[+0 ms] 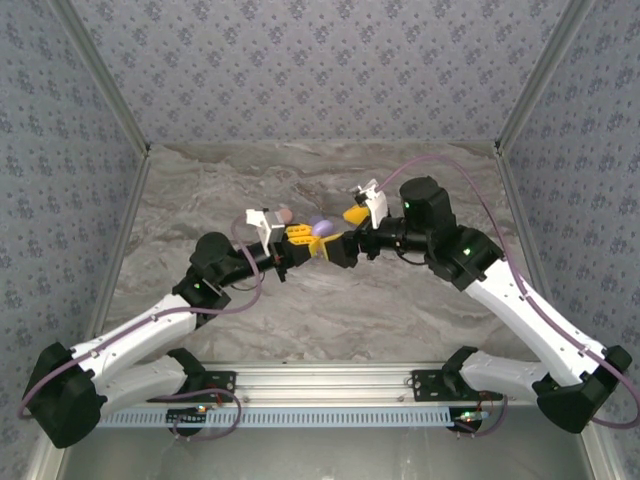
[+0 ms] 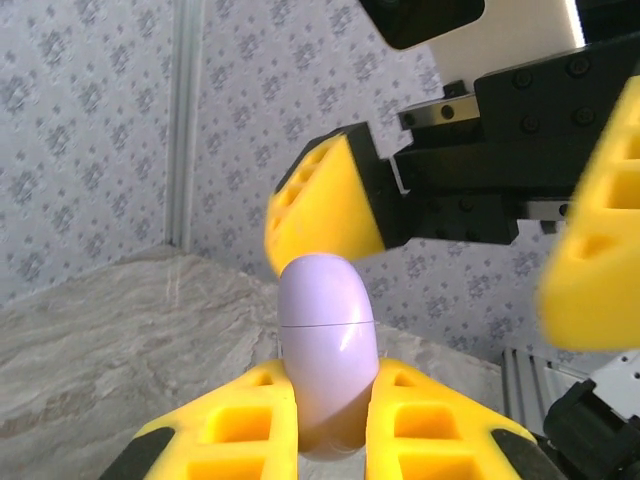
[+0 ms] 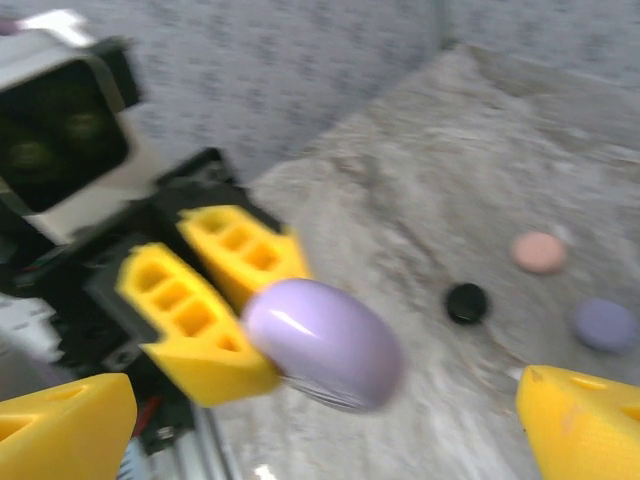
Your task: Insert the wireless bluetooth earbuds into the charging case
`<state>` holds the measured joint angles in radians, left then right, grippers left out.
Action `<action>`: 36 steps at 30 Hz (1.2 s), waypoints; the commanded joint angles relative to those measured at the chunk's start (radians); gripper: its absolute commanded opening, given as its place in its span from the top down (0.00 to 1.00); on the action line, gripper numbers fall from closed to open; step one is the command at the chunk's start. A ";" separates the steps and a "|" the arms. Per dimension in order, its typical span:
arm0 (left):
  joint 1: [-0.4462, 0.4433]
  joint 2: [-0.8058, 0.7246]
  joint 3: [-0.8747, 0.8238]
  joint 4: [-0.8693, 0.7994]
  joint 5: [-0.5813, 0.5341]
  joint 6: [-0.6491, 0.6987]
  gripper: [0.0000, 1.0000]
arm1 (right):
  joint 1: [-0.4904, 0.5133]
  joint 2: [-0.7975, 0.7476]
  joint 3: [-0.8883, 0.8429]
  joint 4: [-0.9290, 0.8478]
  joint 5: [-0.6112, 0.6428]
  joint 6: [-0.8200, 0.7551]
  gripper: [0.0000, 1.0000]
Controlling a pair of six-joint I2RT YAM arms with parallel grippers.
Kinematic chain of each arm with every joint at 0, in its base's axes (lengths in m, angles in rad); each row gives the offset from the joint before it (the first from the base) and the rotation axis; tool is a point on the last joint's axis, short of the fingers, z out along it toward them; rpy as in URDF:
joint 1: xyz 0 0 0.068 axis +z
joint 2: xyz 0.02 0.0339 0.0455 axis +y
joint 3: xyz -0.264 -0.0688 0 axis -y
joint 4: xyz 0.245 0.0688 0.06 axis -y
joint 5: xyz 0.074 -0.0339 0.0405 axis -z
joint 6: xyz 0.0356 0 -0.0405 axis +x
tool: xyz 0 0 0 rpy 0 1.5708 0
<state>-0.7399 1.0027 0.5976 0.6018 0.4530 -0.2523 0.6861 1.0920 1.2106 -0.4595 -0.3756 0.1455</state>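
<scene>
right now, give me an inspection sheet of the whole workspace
surface: grey marbled tabletop
job's things: lavender charging case held off the table, lid looks closed
clutter: pink piece, black piece and lavender piece, small and round, loose on the table, too blurred to name
grippers: left gripper shut on the case; right gripper open, close in front of it
cables: purple cable along each arm
surroundings: patterned walls, metal rail at the near edge
</scene>
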 commanded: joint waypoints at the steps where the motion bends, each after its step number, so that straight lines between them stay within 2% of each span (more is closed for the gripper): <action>1: 0.013 0.014 0.034 -0.110 -0.094 0.012 1.00 | -0.043 -0.044 0.026 -0.125 0.333 0.030 0.00; 3: 0.035 0.048 0.052 -0.206 -0.123 0.005 1.00 | -0.090 -0.075 -0.005 -0.137 0.416 0.109 0.00; 9: 0.130 0.223 0.063 -0.258 -0.137 -0.096 1.00 | -0.218 -0.196 -0.157 -0.078 0.404 0.187 0.00; 19: 0.134 0.601 0.285 -0.421 -0.158 -0.100 1.00 | -0.265 -0.200 -0.224 -0.092 0.373 0.219 0.00; 27: 0.135 0.793 0.435 -0.508 -0.163 -0.124 1.00 | -0.309 -0.193 -0.250 -0.088 0.324 0.219 0.00; 36: 0.137 0.874 0.475 -0.531 -0.168 -0.134 0.81 | -0.349 -0.197 -0.260 -0.094 0.292 0.219 0.00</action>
<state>-0.6037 1.8660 1.0397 0.0967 0.2878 -0.3752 0.3473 0.8993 0.9600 -0.5503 -0.0658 0.3519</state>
